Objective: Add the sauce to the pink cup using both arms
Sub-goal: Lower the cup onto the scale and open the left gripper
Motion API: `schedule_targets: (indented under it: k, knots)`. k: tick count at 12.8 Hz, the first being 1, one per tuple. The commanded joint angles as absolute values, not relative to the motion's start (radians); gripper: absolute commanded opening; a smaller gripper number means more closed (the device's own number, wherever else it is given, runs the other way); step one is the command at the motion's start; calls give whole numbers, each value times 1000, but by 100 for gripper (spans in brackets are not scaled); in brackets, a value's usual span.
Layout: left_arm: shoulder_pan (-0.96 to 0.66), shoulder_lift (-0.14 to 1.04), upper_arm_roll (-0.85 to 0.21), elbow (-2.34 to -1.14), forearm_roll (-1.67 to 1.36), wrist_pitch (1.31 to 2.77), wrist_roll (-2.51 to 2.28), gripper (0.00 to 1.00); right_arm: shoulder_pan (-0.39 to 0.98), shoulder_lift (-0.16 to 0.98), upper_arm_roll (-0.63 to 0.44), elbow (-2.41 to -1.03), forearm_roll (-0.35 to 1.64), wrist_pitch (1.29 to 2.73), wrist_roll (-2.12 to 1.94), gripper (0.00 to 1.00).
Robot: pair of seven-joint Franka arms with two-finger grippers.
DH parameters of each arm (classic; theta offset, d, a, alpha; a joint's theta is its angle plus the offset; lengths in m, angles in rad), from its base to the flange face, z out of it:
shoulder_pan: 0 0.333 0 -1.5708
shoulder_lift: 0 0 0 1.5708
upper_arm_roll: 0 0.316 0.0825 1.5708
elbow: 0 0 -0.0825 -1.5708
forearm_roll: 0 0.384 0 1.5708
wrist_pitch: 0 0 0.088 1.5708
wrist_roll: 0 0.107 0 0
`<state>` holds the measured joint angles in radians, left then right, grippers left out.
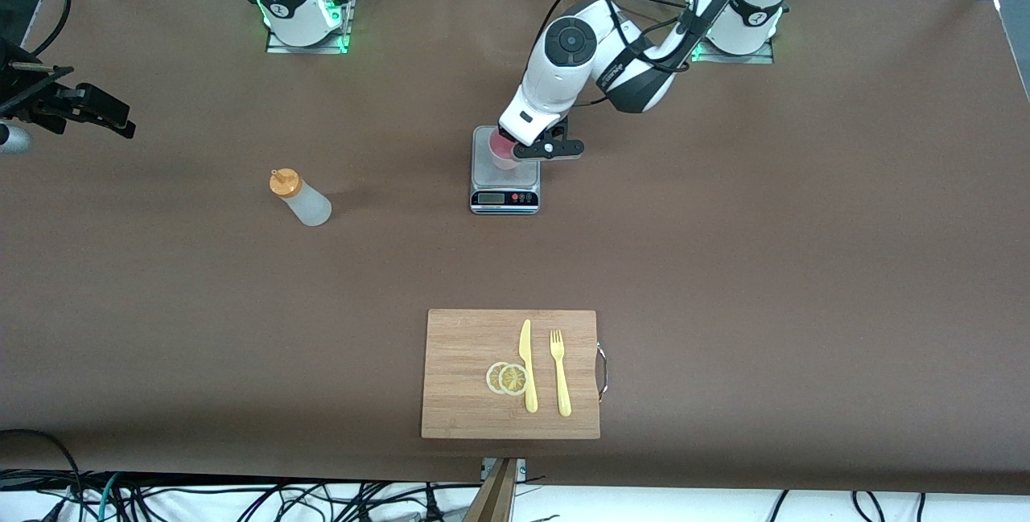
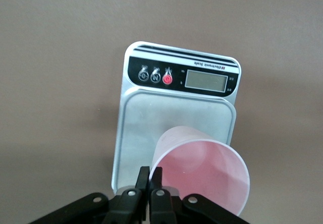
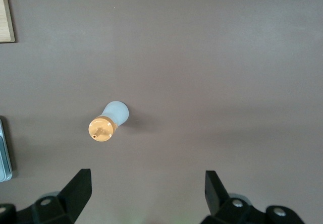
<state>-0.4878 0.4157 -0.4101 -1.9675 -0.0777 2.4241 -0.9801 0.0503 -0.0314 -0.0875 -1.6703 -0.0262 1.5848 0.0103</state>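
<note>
Two-arm station seen across a brown surface (image 1: pixel 724 248). The left tool (image 2: pixel 150 176) is clamped on the rim of the pink cup (image 2: pixel 202 176), its fingers (image 2: pixel 156 178) pinched together over the cup wall; the cup is over the steel platform of a digital kitchen scale (image 1: pixel 504 184), whether it rests on the platform cannot be told. The right tool (image 3: pixel 146 188) hangs high over the surface with its 2 fingers spread wide, holding nothing. Below it the sauce (image 1: pixel 299 198) stands upright on the surface, toward the right arm's end, well apart from the scale. Nearer the front camera lies a wooden cutting board (image 1: pixel 459 401) bearing 2 lemon slices (image 1: pixel 508 378), 1 yellow knife (image 1: pixel 527 365) and 1 yellow fork (image 1: pixel 560 371).
</note>
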Motion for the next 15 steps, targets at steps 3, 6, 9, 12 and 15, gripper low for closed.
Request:
schedule_targets:
  k: [3,6,9,12,15]
  knots:
    - [-518,448,-394,-1944,-78,2439,-1017,0,51,-28,-84,-1651,-17,1578,2,99]
    - [-518,453,-391,-1942,-78,2439,-1015,4,51,-26,-89,-1651,-2,1577,2,99]
    - [-515,445,-390,-1941,-78,2439,-1015,91,51,-22,-86,-1654,2,1566,-2,99]
    - [-506,413,-393,-1931,-95,2421,-1020,100,80,0,-84,-1655,3,1566,-2,99]
    - [-479,390,-393,-1860,-97,2292,-1006,100,86,9,-81,-1658,6,1494,-84,99]
